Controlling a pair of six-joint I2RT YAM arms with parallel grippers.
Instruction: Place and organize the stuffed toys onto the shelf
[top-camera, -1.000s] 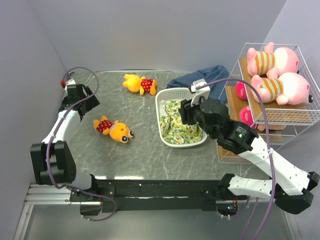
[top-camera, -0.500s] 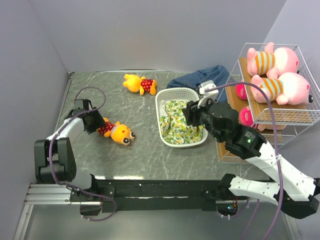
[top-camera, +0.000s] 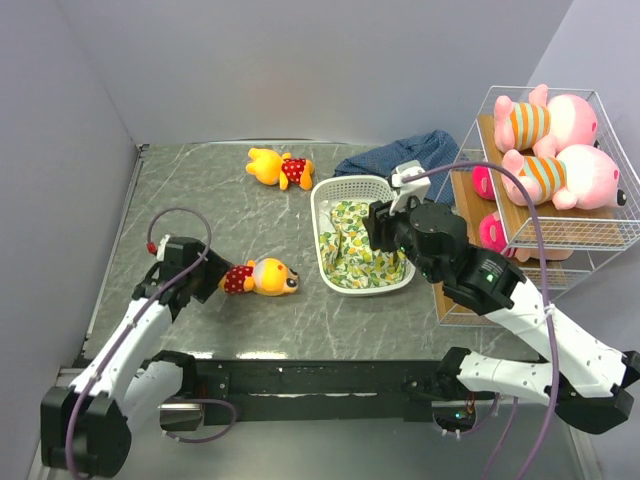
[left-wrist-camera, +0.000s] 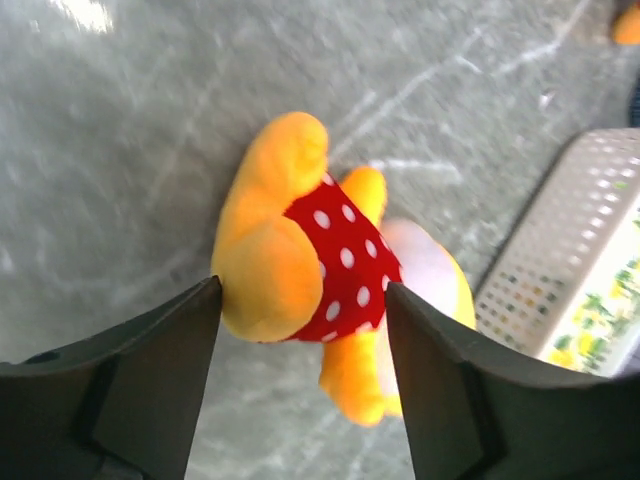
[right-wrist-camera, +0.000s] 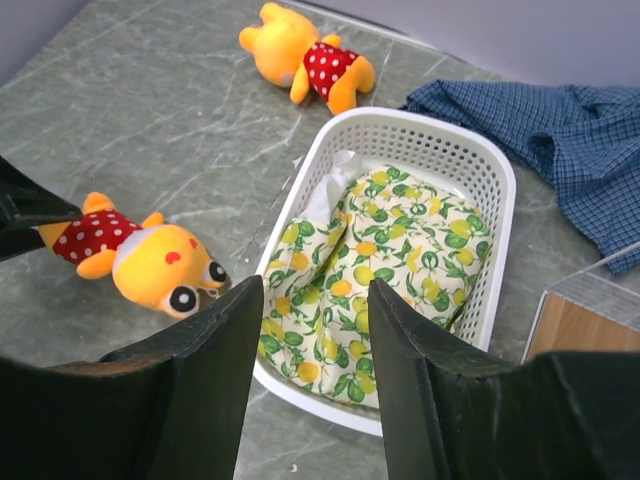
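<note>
A yellow-orange bear in a red dotted shirt (top-camera: 262, 277) lies on the grey table. My left gripper (top-camera: 208, 280) is open, with its jaws on either side of the bear's legs and bottom (left-wrist-camera: 300, 250), both fingers touching it. A second bear (top-camera: 280, 167) lies at the back, also in the right wrist view (right-wrist-camera: 305, 55). The white wire shelf (top-camera: 560, 238) at the right holds two pink pigs (top-camera: 545, 118) (top-camera: 565, 175) on top and pink dolls (top-camera: 492, 232) on a lower plank. My right gripper (right-wrist-camera: 315, 290) is open and empty above the basket.
A white slotted basket (top-camera: 318, 215) with a lemon-print cloth (top-camera: 360, 250) stands mid-table, between the near bear and the shelf. Blue fabric (top-camera: 400, 155) lies behind the basket. Grey walls close in the left and back.
My left arm swung down and towards the near edge, and its jaws came around the near bear. The bear shifted right and turned level. My right arm stayed over the basket.
</note>
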